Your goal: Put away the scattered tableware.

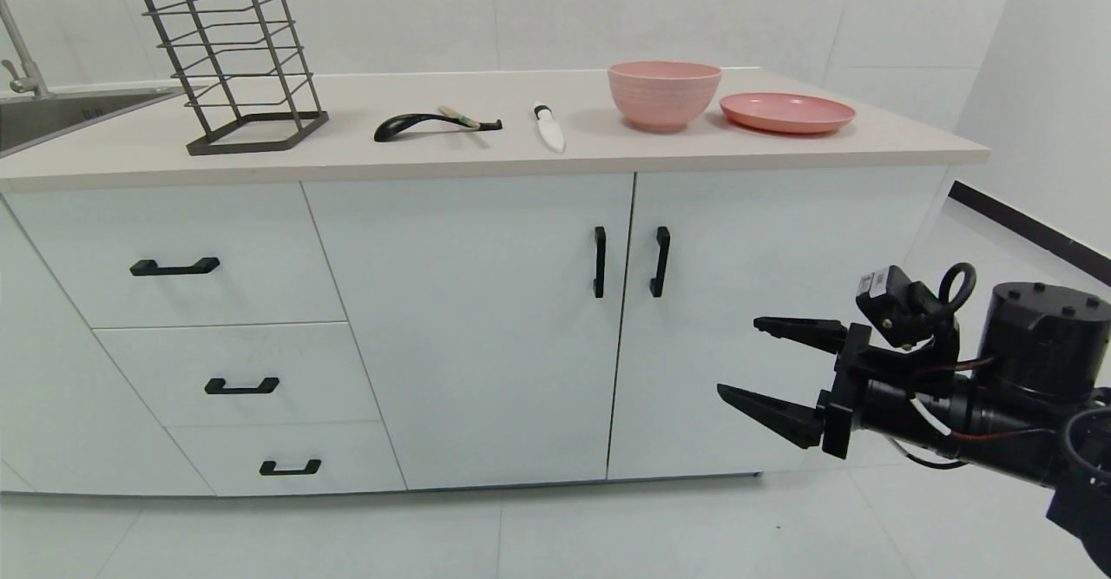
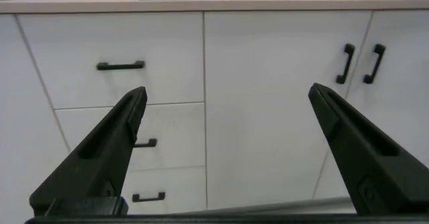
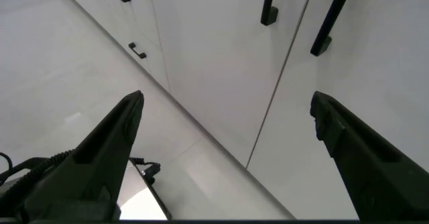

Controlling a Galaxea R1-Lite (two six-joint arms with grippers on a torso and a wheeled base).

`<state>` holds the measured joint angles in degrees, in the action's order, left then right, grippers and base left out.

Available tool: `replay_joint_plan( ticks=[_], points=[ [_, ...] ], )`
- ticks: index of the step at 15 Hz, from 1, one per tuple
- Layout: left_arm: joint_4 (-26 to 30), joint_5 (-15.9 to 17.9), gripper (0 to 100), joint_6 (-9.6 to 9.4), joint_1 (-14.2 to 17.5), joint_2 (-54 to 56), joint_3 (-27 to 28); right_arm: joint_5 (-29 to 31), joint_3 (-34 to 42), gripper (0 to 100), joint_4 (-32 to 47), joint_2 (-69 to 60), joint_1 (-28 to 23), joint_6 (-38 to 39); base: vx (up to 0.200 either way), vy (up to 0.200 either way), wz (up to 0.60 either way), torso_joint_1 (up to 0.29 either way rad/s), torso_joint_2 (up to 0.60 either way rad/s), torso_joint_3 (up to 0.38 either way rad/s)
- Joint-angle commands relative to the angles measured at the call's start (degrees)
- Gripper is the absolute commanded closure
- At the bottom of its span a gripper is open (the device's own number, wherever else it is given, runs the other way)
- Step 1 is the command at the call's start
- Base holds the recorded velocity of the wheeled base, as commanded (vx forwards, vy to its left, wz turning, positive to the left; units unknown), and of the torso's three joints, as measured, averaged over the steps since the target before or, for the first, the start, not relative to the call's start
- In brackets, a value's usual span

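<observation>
— How is the right arm placed?

— Low, reaching in level from the robot's right toward the white cabinet. The right gripper points at the right-hand door, lower than the two upright black door handles. Its two fingers are spread wide with nothing between them.

— And the left?

— The left gripper is parted just as wide and carries nothing. It faces the drawer side of the cabinet front, with a black bar drawer handle beyond its fingers.

— Where is the tableware?

— All of it is on the pale counter top, well above both grippers. Starting from the robot's left stands a tall dark wire rack. Next is a black curved spoon with a small wooden-handled utensil lying against its handle. Then come a white knife with a black end, a pink ribbed bowl and, just beside it, a flat pink plate. A steel sink is set into the far left end.

— How do the views differ?

— The head view looks down on the counter surface, so each piece can be told apart. The left wrist view looks at the counter's front edge from below, with the rack's base, spoon, knife and bowl in a thin row. The right wrist view is close and tilted, showing the door handles large, the seam between the doors and the pale floor.
</observation>
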<state>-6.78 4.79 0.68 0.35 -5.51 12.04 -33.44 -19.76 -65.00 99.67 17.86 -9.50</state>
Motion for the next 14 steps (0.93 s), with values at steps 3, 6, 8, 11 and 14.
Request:
replay_joint_plan(
  ticks=[3,6,8,11,14],
  points=[
    [-0.1,5.2,0,-1.56,-2.8,-11.4,2.8,-0.3,2.4,0,-2.8,-1.7,0.2,0.1,0.000,0.000,0.00,0.000,0.00,0.000],
    [0.1,7.4,0,-3.23,-4.8,-16.0,2.8,-0.8,3.8,0,-2.8,-4.3,0.4,0.0,0.000,0.000,0.00,0.000,0.00,0.000],
    [0.8,7.7,0,-5.17,-9.8,-20.1,3.4,-1.0,6.1,0,-2.8,-6.9,0.4,-0.1,0.000,0.000,0.00,0.000,0.00,0.000],
    [3.4,7.5,0,-11.41,-9.2,-25.7,7.6,-1.1,8.2,0,-2.9,-9.2,0.4,-0.2,0.000,0.000,0.00,0.000,0.00,0.000],
    [3.0,7.9,0,-16.06,-10.0,-31.3,11.2,-1.1,8.8,0,-2.9,-10.3,0.5,-0.3,0.000,0.000,0.00,0.000,0.00,0.000]
  ],
)
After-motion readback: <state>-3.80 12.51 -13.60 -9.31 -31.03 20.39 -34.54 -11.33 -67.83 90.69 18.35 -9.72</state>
